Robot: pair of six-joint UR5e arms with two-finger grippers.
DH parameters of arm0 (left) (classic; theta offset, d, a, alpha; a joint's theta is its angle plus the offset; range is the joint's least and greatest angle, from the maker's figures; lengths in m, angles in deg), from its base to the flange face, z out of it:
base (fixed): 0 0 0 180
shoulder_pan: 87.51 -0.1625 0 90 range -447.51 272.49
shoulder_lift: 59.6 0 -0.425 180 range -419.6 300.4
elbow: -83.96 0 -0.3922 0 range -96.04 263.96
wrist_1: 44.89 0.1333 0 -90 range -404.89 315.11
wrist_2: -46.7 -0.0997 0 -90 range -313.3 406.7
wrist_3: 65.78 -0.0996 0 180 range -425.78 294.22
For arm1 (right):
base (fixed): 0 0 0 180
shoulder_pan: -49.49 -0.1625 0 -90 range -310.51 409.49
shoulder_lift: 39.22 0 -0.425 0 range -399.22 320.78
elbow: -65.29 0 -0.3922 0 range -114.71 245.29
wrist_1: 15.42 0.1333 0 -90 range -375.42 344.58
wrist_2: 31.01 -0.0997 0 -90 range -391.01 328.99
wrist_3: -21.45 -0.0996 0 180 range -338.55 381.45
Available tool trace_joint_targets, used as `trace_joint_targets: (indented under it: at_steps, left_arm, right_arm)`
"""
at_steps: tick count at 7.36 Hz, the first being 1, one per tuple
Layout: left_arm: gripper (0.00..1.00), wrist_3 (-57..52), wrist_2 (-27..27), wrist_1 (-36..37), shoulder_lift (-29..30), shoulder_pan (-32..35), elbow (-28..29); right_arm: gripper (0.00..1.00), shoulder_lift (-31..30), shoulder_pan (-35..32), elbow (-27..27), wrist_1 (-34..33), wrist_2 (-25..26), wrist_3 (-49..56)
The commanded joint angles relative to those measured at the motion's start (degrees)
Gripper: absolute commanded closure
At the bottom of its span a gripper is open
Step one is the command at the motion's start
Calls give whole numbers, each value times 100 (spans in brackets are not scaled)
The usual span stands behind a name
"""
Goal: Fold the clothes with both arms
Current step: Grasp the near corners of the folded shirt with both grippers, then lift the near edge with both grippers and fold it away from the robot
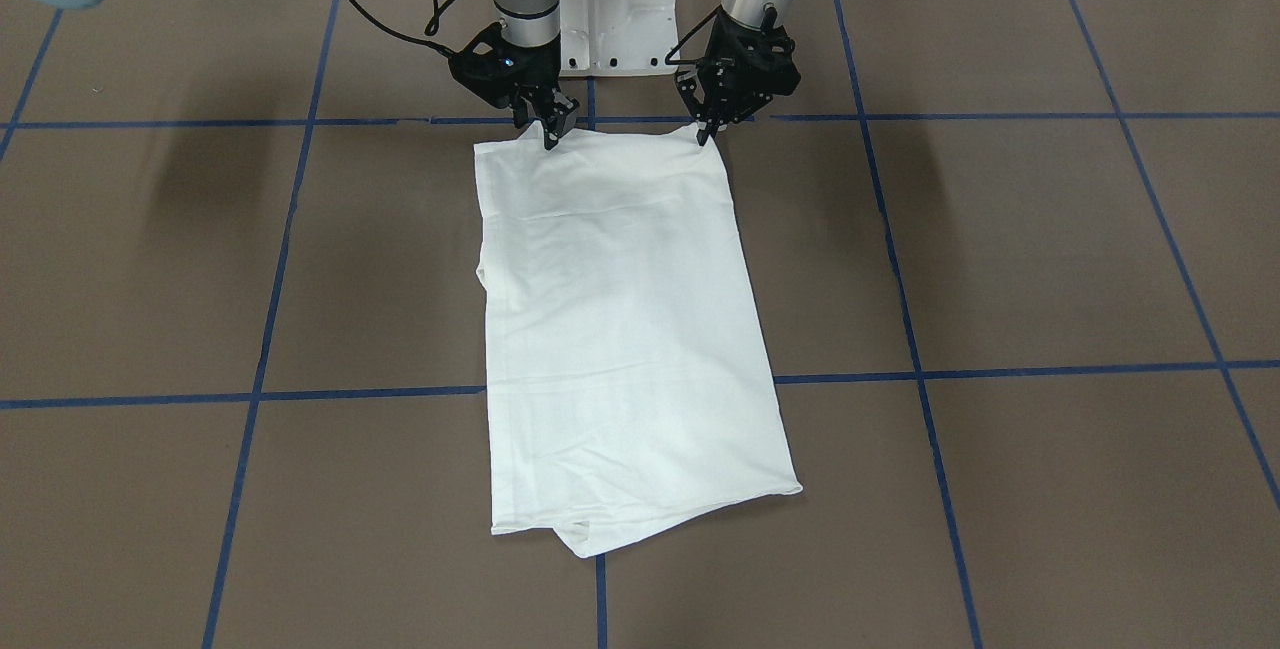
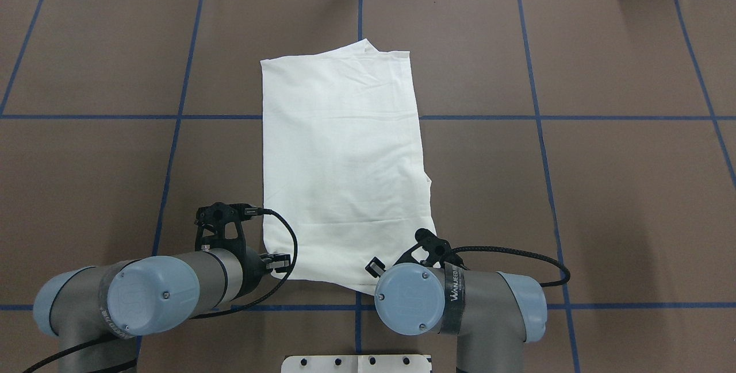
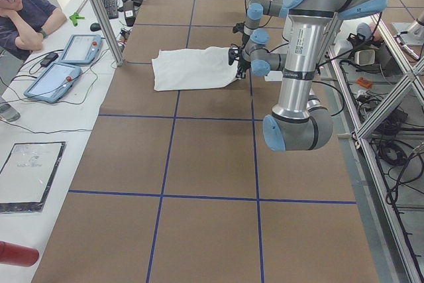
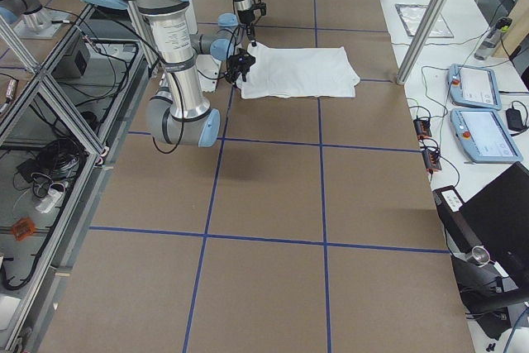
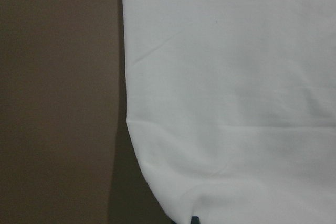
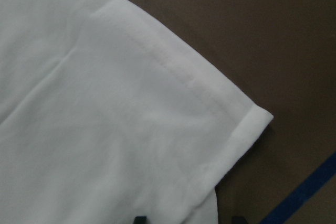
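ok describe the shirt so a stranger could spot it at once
Look at the brown table crossed by blue tape lines. In its middle lies the white T-shirt, folded into a long rectangle. Unlike the white pedestal base at the robot's edge, it is soft, creased cloth.

The one word I can read stands on the black strap (image 2: 455,298) round my right arm (image 2: 494,304), seen from overhead: white capitals that look like "WANJEED", the last letters lost round the curve. The left strap (image 2: 112,327), on my left arm (image 2: 152,295), carries white lettering too, but too slanted to read. In the side views each arm wears a printed sticker (image 3: 299,43), its lines too small to make out.
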Motion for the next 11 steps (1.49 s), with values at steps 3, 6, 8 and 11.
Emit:
trace_joint_targets:
  at_steps: [3, 6, 8, 11]
  left_arm:
    - [100, 0, 0, 1, -9, 4, 0]
    - [100, -9, 9, 1, 9, 4, -9]
    - [100, -122, 96, 245, -9, 30, -410]
    - [100, -202, 623, 1850, 70, -13, -2139]
  right_arm:
    - [100, 166, -8, -145, -24, -17, 26]
    - [100, 105, -183, 283, -416, -88, 140]
    - [100, 17, -280, 977, -1050, -88, 421]
    - [100, 174, -124, 2459, -2408, -70, 413]
